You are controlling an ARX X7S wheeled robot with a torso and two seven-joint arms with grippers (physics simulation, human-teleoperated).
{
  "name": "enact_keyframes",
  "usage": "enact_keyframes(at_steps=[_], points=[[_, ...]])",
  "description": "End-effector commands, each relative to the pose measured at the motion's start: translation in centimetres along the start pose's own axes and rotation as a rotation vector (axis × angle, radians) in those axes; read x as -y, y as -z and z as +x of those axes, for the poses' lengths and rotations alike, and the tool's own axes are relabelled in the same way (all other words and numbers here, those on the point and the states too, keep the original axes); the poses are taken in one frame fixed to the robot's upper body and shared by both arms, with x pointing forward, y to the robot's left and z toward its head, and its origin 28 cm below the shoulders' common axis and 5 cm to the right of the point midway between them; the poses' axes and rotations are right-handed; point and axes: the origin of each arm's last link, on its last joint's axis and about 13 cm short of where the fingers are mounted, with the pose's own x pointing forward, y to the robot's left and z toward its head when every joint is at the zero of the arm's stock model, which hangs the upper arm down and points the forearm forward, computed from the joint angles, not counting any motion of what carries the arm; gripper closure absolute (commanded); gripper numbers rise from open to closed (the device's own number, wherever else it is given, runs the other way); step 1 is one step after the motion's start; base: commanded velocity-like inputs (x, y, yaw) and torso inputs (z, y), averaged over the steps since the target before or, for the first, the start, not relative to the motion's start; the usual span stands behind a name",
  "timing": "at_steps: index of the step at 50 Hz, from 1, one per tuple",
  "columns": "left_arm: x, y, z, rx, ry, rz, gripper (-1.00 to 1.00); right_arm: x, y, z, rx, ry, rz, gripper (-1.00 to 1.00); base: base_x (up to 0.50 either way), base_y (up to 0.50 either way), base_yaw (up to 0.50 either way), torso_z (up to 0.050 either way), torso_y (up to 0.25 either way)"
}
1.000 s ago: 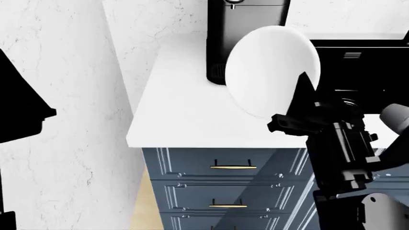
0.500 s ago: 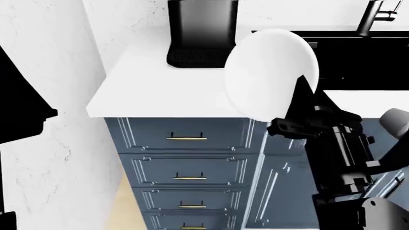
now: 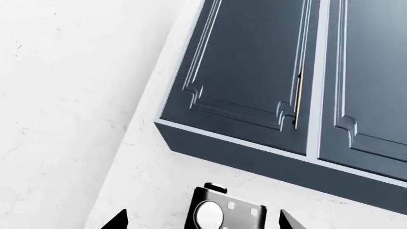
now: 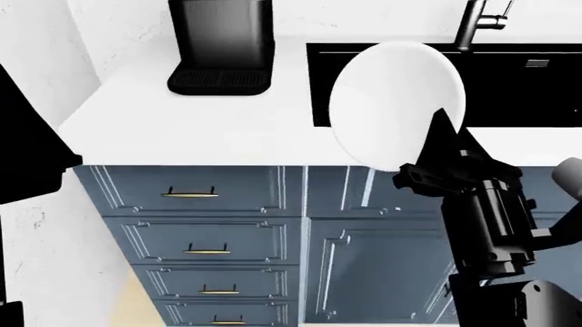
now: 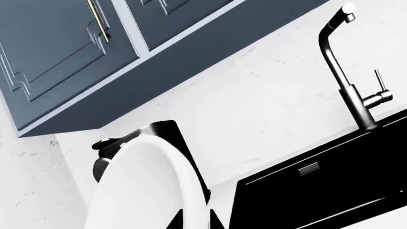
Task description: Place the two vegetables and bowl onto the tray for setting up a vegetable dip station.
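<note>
Kitchen: white surface over blue drawers, black sink with dark faucet, black coffee machine at the back. Right gripper fingers are clenched on the rim of the white bowl, held on edge in the air in front of the sink. Left gripper: only the finger tips show, set apart and with nothing between them, pointing at upper wall cabinets.

Matte black blocky right arm, grey rounded joint (elbow side), pointed black hand
</note>
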Motion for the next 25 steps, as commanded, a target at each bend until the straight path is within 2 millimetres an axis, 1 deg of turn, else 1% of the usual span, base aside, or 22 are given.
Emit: enact_keyframes(at_steps=[1, 25], points=[[0.00, 0.01, 0.00, 0.000, 0.001, -0.002, -1.00, -0.17, -0.18, 0.10, 0.017, -0.022, -0.008, 1.00, 0.00, -0.50, 0.00, 0.000, 0.000], [0.04, 0.01, 0.02, 0.001, 0.003, -0.001, -1.00, -0.21, -0.06, 0.16, 0.013, -0.031, 0.001, 1.00, 0.00, -0.50, 0.00, 0.000, 0.000]])
